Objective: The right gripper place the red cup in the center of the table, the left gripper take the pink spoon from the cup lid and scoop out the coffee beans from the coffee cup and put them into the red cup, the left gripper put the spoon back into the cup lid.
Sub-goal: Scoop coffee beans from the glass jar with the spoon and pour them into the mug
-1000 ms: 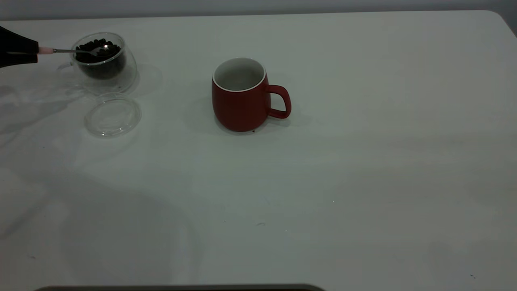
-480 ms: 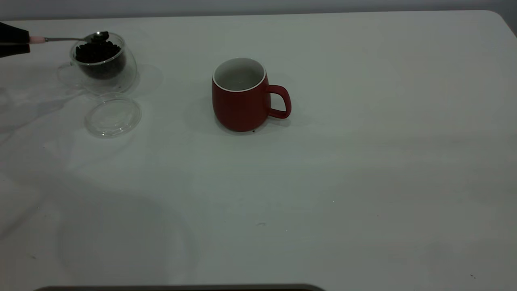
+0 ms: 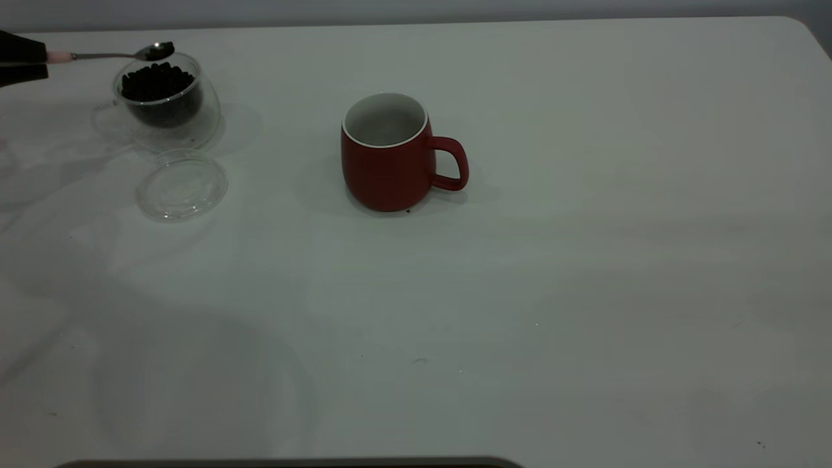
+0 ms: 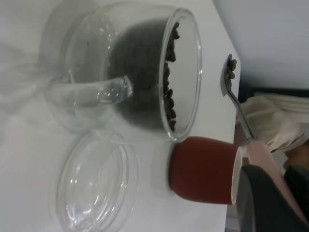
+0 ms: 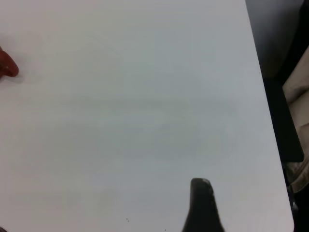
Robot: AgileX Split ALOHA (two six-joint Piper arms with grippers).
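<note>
My left gripper (image 3: 40, 58) is at the table's far left edge, shut on the pale handle of the pink spoon (image 3: 104, 56). The spoon is level, and its bowl holds a few coffee beans (image 3: 160, 49) just above the far rim of the coffee cup (image 3: 166, 104). The cup holds a heap of beans. The cup lid (image 3: 181, 186) lies empty in front of it. The red cup (image 3: 385, 166) stands upright mid-table with its handle to the right. The left wrist view shows the spoon (image 4: 231, 77), the glass cup (image 4: 120, 72), the lid (image 4: 96, 183) and the red cup (image 4: 203, 169). My right gripper shows one finger (image 5: 202, 200), apart from everything.
The white table (image 3: 585, 260) is bare right of and in front of the red cup. Its rounded far right corner (image 3: 803, 26) and right edge (image 5: 263, 96) are in view. The red cup's handle (image 5: 7, 66) shows at the edge of the right wrist view.
The spoon has risen out of the bean heap with a few beans in its bowl and now sits above the glass cup's rim. The cups and lid have not moved.
</note>
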